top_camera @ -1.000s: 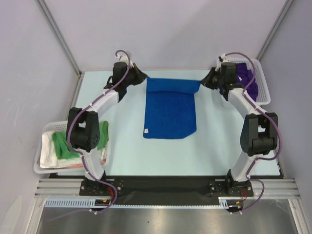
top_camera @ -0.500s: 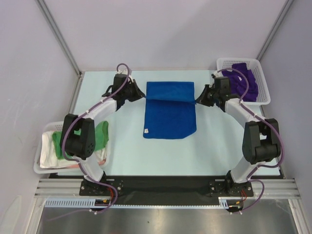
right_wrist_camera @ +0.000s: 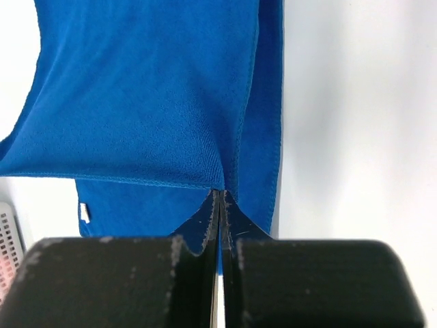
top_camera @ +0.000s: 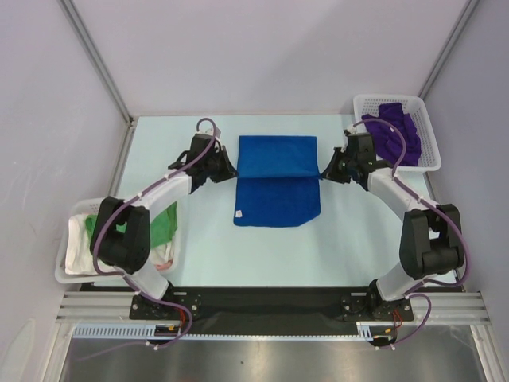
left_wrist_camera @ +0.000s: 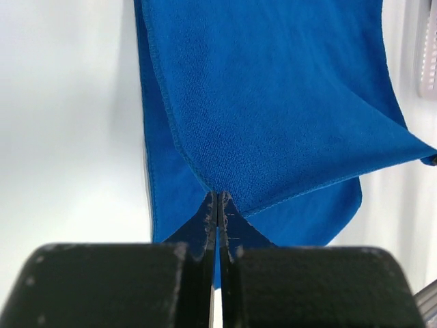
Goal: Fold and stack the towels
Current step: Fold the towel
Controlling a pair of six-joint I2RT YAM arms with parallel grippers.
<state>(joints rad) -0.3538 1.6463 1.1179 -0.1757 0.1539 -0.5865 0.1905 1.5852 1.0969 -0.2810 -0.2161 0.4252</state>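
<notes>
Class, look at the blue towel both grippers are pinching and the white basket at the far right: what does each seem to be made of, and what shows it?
Blue towel: soft cloth, probably microfibre; matte, finely napped, with a stitched hem, and it drapes limply from both corners. White basket: likely moulded plastic; rigid, with latticed walls.

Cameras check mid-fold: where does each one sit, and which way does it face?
Top external: above, behind the bases, looking down at both arms and the blue terry towel.
Left wrist: behind the left hand, its fingers pinching a towel corner.
Right wrist: behind the right hand, pinching the opposite corner.
Shared: all show the towel.
</notes>
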